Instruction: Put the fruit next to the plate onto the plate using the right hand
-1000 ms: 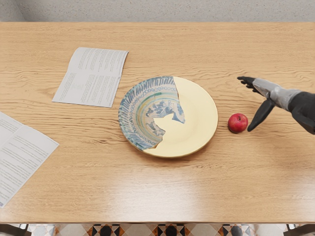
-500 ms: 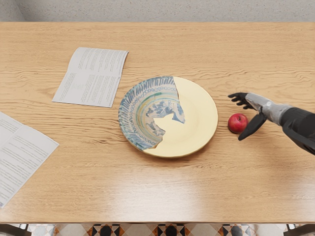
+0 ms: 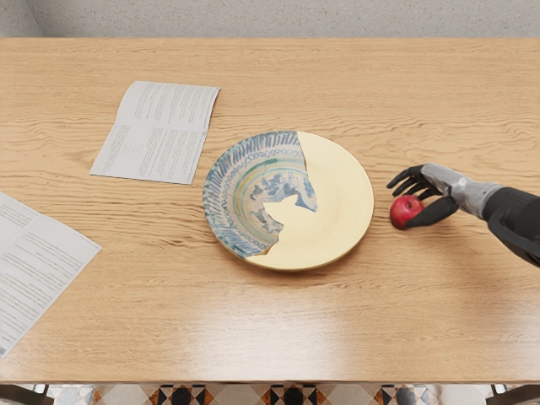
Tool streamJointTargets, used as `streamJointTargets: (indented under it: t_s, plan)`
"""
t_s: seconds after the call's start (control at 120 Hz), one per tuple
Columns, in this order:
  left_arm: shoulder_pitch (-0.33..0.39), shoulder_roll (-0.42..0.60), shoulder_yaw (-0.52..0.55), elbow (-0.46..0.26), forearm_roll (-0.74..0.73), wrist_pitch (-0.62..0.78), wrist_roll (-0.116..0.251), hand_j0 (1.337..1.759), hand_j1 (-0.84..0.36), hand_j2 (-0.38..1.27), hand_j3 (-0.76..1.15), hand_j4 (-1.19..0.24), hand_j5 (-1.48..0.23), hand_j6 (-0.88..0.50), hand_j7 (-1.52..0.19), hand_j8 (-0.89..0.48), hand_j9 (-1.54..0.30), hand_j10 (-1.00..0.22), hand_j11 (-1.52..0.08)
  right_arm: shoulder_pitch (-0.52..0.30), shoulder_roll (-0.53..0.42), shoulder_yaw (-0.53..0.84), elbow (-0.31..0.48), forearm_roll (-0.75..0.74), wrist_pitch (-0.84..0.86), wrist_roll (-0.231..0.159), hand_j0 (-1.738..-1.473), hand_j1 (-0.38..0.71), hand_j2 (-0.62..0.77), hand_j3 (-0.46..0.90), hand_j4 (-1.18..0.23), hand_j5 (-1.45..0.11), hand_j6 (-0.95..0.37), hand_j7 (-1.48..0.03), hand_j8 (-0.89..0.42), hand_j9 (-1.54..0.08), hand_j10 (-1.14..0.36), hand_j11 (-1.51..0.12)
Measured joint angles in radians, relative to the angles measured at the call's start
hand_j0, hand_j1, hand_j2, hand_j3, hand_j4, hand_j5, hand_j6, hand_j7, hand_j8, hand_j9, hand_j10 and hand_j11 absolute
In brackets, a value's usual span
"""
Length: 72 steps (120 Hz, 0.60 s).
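My right hand (image 3: 429, 187) arches, fingers spread and not yet clenched, over the apple (image 3: 406, 211) sitting on the bench (image 3: 253, 337) under my fingertips, the plate (image 3: 354, 181) just beyond them; I judge grasping the step, so next I should close, lift and carry it across.

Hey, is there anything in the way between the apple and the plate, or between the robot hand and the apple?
Nothing visible. The right robot hand is right at the apple, and only a strip of bare table lies between the apple and the near rim of the plate.
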Motion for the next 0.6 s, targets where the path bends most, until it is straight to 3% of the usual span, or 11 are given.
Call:
streamJointTargets:
  t_s: [0.6]
  plan:
    - [0.0,0.0,0.0,0.0,0.0,0.0,0.0,1.658,0.35,0.0,0.0,0.0,0.0,0.0,0.0,0.0,0.0,0.0,0.0,0.006,-0.063,0.066,0.055,0.005,0.071,0.0,-1.658,0.24,0.2,0.0,-0.57,-0.77,-0.58,-0.76,-0.41,-0.77,-0.5,-0.76]
